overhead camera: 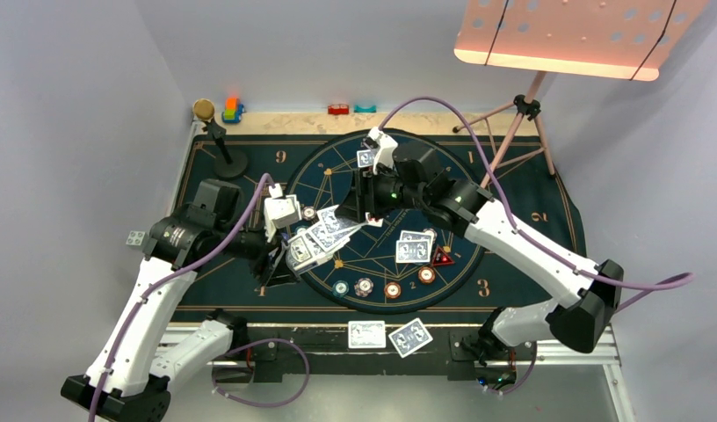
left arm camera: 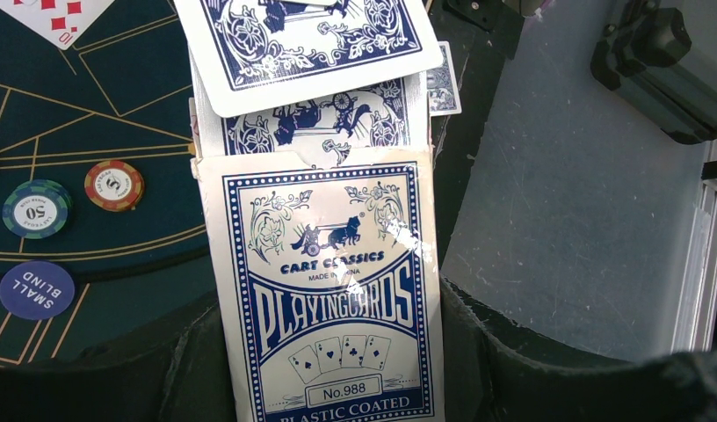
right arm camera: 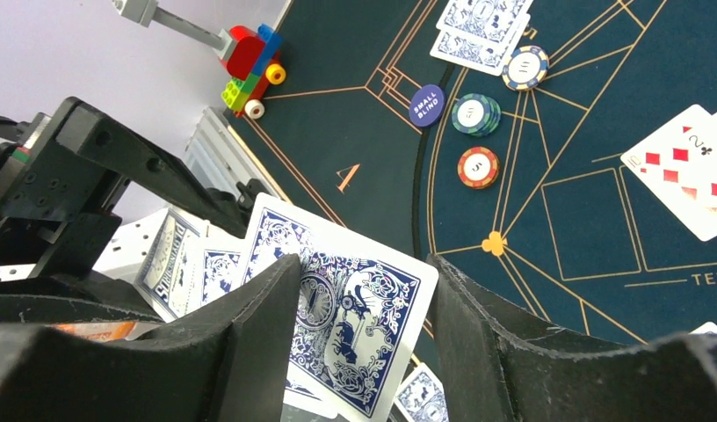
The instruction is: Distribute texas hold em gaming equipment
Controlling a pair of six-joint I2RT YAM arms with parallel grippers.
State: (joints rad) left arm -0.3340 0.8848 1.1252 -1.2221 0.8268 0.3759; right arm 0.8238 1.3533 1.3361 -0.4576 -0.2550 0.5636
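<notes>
Several blue-backed cards fan out from the card box (left arm camera: 329, 264) clamped in the left hand (left arm camera: 337, 374) and one lies directly between the parted fingers of the right hand (right arm camera: 362, 281), so the pull should run straight back, away from the box.

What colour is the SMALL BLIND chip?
The SMALL BLIND chip is dark blue with white letters, clearest in the left wrist view.

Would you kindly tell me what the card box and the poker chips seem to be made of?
The card box looks like thin paperboard under clear film: its edges are worn and the glare on it is wrinkled. The poker chips are probably moulded plastic or clay composite with a matte finish, judging by their striped rims and printed centre labels.
</notes>
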